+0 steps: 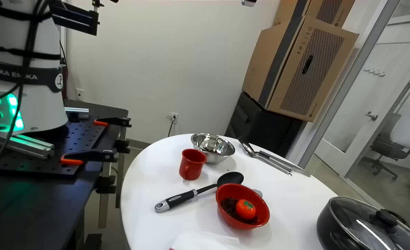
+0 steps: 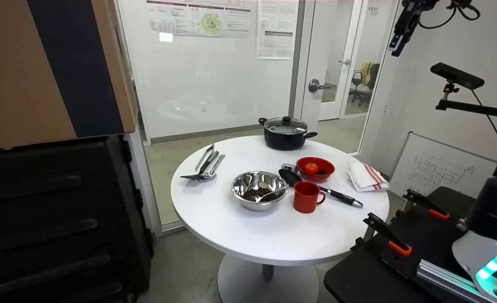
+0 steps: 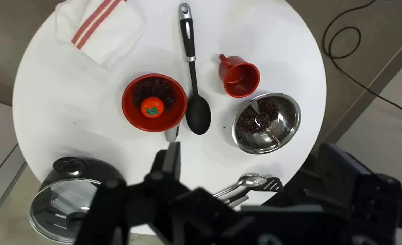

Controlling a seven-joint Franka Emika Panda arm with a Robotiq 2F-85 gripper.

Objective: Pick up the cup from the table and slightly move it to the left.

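Observation:
The cup (image 1: 191, 167) is small, red and cylindrical with a side handle. It stands upright on the white round table (image 1: 145, 180). In an exterior view, the cup (image 2: 305, 198) is close beside the steel bowl (image 2: 259, 204), with its handle towards the black spoon. In the wrist view, the cup (image 3: 236, 76) is seen from above at upper right of centre, its inside showing no contents. My gripper (image 3: 250, 149) is open and empty, its fingers wide apart, high above the table. In an exterior view, the gripper (image 2: 395, 47) hangs at the top right, well away from the cup.
A red bowl (image 3: 155, 120) holds a toy tomato (image 3: 152, 107) and dark beans. A black spoon (image 3: 198, 114) lies between this bowl and the cup. A lidded black pot (image 2: 285, 136), metal utensils (image 2: 206, 164) and a striped towel (image 2: 366, 176) also lie on the table.

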